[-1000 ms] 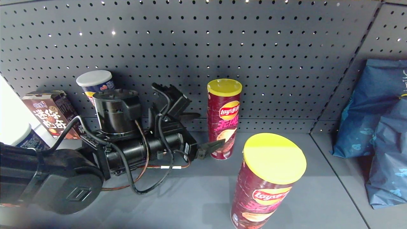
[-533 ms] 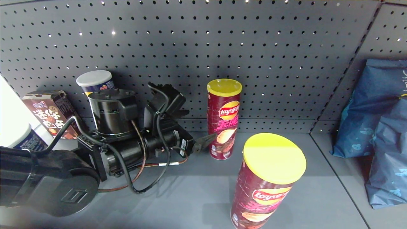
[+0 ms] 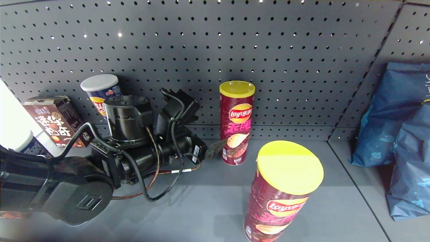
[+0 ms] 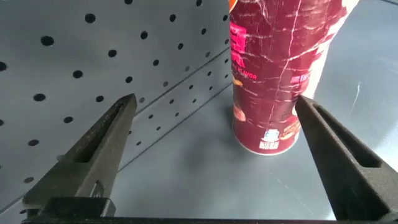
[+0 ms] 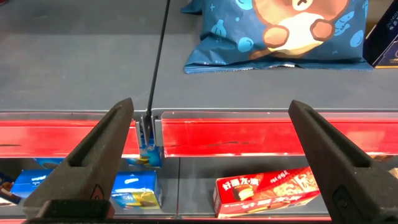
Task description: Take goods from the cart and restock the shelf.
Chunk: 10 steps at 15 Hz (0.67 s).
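Observation:
Two maroon chip cans with yellow lids stand upright on the grey shelf (image 3: 188, 211). The far can (image 3: 235, 122) is by the pegboard, the near can (image 3: 284, 191) toward the front. My left gripper (image 3: 212, 138) lies sideways just left of the far can, open, with its lower fingertip close to the can's base. In the left wrist view the far can (image 4: 280, 81) stands beyond the left gripper (image 4: 216, 104), outside the fingers. My right gripper (image 5: 208, 111) is open and holds nothing, facing a lower shelf (image 5: 74, 56).
A blue can with a white lid (image 3: 100, 90) and a brown box (image 3: 55, 121) stand behind my left arm. Blue bags (image 3: 399, 134) fill the right section. The right wrist view has a blue bear bag (image 5: 280, 31), a red price strip (image 5: 249, 137) and boxes (image 5: 267, 190) below.
My left gripper is still at the far can, a fingertip against it. That can now sits slightly nearer the pegboard.

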Tool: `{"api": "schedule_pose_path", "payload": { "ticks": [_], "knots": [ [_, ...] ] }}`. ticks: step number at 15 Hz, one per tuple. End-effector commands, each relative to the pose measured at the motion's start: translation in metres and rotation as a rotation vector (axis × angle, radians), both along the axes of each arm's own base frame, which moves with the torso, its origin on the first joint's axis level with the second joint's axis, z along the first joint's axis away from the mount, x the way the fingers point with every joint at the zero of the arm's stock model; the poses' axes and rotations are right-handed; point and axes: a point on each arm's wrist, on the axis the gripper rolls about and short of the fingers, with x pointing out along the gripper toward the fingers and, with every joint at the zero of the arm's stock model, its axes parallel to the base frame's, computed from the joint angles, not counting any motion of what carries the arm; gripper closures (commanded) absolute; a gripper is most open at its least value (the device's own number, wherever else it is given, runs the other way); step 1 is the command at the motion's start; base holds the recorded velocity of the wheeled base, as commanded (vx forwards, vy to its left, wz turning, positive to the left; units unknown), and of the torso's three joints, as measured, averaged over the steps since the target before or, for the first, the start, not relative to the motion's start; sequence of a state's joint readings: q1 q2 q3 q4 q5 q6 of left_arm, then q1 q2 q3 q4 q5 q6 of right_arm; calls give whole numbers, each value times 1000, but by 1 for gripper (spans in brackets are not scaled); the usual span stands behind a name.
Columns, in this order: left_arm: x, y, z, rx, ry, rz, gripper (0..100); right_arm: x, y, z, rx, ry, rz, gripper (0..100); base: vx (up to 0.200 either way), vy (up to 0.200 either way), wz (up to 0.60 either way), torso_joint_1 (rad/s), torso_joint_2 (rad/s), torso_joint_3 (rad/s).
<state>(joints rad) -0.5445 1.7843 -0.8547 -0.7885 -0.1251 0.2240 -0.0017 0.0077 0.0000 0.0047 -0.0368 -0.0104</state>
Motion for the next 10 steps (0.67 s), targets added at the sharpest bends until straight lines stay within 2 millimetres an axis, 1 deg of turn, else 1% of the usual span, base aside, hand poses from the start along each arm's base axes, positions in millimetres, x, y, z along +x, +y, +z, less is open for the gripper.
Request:
{"api": "schedule_pose_path", "payload": {
  "ticks": [1, 5, 7, 10],
  "knots": [
    [-1, 1, -2, 5, 6, 1, 0, 0, 0, 0, 0, 0, 0, 0, 0, 0, 0, 0, 0, 0],
    [-11, 11, 3, 1, -3, 10, 0, 0, 0, 0, 0, 1, 0, 0, 0, 0, 0, 0, 0, 0],
    [-10, 15, 4, 3, -6, 29, 0, 0, 0, 0, 0, 0, 0, 0, 0, 0, 0, 0, 0, 0],
    [-8, 16, 4, 36, -18, 120, 0, 0, 0, 0, 0, 1, 0, 0, 0, 0, 0, 0, 0, 0]
  ]
}}
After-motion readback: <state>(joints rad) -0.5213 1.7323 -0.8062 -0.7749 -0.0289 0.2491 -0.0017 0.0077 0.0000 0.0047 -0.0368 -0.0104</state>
